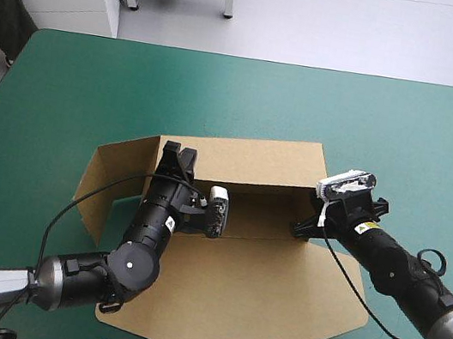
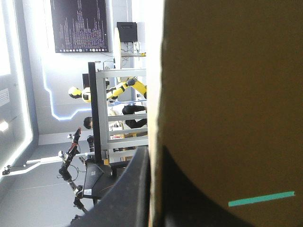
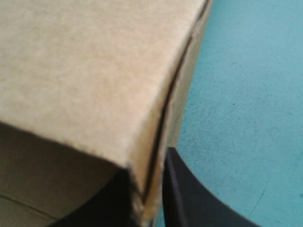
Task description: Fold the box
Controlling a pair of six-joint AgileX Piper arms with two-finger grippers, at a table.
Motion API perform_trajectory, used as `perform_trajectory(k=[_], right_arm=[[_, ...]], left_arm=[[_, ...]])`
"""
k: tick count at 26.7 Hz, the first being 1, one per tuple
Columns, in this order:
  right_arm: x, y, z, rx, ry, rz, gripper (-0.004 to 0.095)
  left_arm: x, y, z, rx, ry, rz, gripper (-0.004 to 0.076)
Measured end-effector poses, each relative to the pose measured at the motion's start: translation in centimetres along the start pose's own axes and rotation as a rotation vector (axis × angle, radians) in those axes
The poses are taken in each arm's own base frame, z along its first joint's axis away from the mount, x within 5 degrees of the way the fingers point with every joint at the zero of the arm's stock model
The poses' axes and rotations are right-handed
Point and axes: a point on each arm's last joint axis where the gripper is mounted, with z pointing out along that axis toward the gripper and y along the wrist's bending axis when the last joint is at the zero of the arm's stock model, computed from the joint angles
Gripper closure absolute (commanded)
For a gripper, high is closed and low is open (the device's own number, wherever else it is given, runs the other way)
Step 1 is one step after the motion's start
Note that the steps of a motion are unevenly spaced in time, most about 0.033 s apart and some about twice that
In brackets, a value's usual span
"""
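Here, from above, the brown box [image 1: 259,288] sits mid-worktop [image 1: 389,136], its rear and side walls raised and its lid lying flat on the near side. The left gripper [image 1: 178,160] is at the left corner of the rear wall. The right gripper [image 1: 302,228] is at the right end wall, with the open tray between the two.

Along the left wrist, the left gripper [image 2: 154,151] is clamped on the box [image 2: 227,85]. A board edge runs up between its black fingers [image 2: 135,189], one on each side.

Along the right wrist, the right gripper [image 3: 147,165] likewise pinches the box [image 3: 85,71] at a wall corner, with board between its fingers and the teal-green worktop [image 3: 246,94] beside the outer finger.
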Motion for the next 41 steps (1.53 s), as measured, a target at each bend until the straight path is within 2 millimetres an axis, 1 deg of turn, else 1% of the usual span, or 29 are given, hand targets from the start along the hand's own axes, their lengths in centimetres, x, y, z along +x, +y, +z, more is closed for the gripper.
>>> perform_trajectory(k=[3, 5, 6, 7, 11, 12, 14, 16, 21, 28, 32, 33, 34, 35, 37, 38, 41], right_arm=[[0.0, 0.0, 0.0, 0.001, -0.001, 0.016, 0.0928], [0.0, 0.0, 0.0, 0.0, -0.001, 0.018, 0.0928], [0.0, 0.0, 0.0, 0.0, -0.001, 0.018, 0.0928], [0.0, 0.0, 0.0, -0.001, 0.0, 0.019, 0.0928], [0.0, 0.0, 0.0, -0.002, 0.002, 0.018, 0.0928], [0.0, 0.0, 0.0, -0.002, 0.002, 0.018, 0.0928], [0.0, 0.0, 0.0, -0.002, 0.002, 0.018, 0.0928], [0.0, 0.0, 0.0, -0.002, 0.003, 0.017, 0.0928], [-0.3, -0.1, 0.9, 0.01, 0.004, 0.049, 0.0927], [-2.4, -0.2, 3.4, 0.003, 0.0, 0.044, 0.0926], [-3.3, -0.3, 4.8, -0.003, 0.004, 0.039, 0.0926], [-3.5, -0.3, 5.1, -0.003, 0.004, 0.038, 0.0926], [-3.7, -0.3, 5.4, -0.002, 0.003, 0.037, 0.0926], [-3.8, -0.3, 5.6, -0.002, 0.003, 0.037, 0.0927], [-3.8, -0.3, 6.0, -0.001, 0.006, 0.037, 0.0926], [-3.8, -0.3, 6.1, -0.001, 0.007, 0.037, 0.0926], [-3.8, -0.4, 6.1, -0.001, 0.008, 0.037, 0.0926]], left_arm=[[0.0, 0.0, 0.0, -0.001, 0.002, 0.0, 0.0732], [0.0, 0.0, 0.0, -0.001, 0.002, 0.0, 0.0694], [0.0, 0.0, 0.0, -0.001, 0.002, 0.0, 0.0625], [0.0, 0.0, 0.0, -0.001, 0.001, 0.0, 0.0582], [0.0, 0.0, 0.0, 0.001, -0.003, -0.002, 0.0339], [0.0, 0.0, 0.0, 0.001, -0.004, -0.009, 0.0297], [0.0, 0.0, 0.0, 0.0, -0.005, -0.02, 0.0266], [-0.1, 0.1, -0.1, -0.009, -0.001, -0.021, 0.0269], [-1.0, 0.1, -1.4, -0.057, 0.001, -0.011, 0.0269], [-3.2, -0.4, -4.3, -0.099, -0.071, 0.013, 0.0269], [-4.0, -0.6, -5.7, -0.124, -0.096, 0.021, 0.0279], [-4.2, -0.7, -6.2, -0.128, -0.106, 0.023, 0.0316], [-4.4, -0.7, -6.5, -0.129, -0.117, 0.025, 0.0372], [-4.6, -0.9, -6.9, -0.127, -0.133, 0.033, 0.0493], [-5.2, -1.0, -7.6, -0.109, -0.154, 0.052, 0.0692], [-5.3, -1.1, -7.9, -0.074, -0.148, 0.061, 0.072], [-5.6, -1.7, -8.2, 0.134, -0.107, 0.076, 0.0717]])
